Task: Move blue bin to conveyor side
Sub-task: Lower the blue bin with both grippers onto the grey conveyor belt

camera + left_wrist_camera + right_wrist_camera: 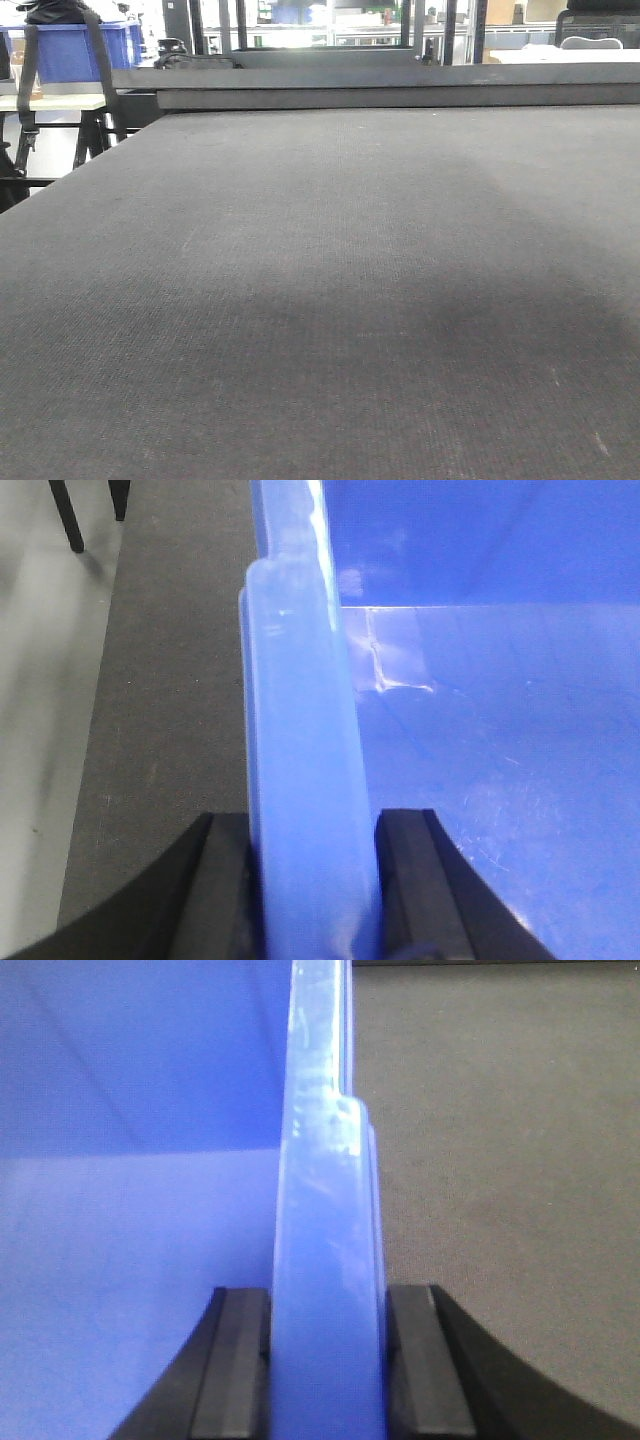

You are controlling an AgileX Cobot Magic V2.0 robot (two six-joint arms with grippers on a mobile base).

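**A:** What stands around, starting from the far left?

**B:** In the front view, a second blue crate [70, 50] sits on a pale surface [55, 101] in the back corner. A black bag [55, 10] lies on top of it, with straps hanging down its face. Dark stand legs [90, 140] show underneath. All of that is off the conveyor [330, 300] and well apart from it.

**A:** And the conveyor itself?

**B:** Its dark woven belt fills nearly the whole front view, up to a dark metal frame [400, 95] across the far edge. Behind the frame the room is bright, with dark upright posts [445, 30].

**A:** Where is the blue bin?

**B:** Only the wrist views show it. The left claw [315, 880] is clamped on the blue bin [480, 780] at its left rim. One black finger [225, 880] is outside the wall and the other is inside. Left of that rim comes the belt [170, 680], then pale floor [45, 700], with thin black legs [68, 515] at the top corner.

**A:** The right side?

**B:** It is mirrored. The right claw [330, 1360] is closed tight on the opposite rim, with the bin's glossy inside [130, 1260] to its left and the belt [480, 1160] just beside it on the right.

**A:** Is the bin resting on the belt or lifted?

**B:** I cannot tell, because its base is hidden.
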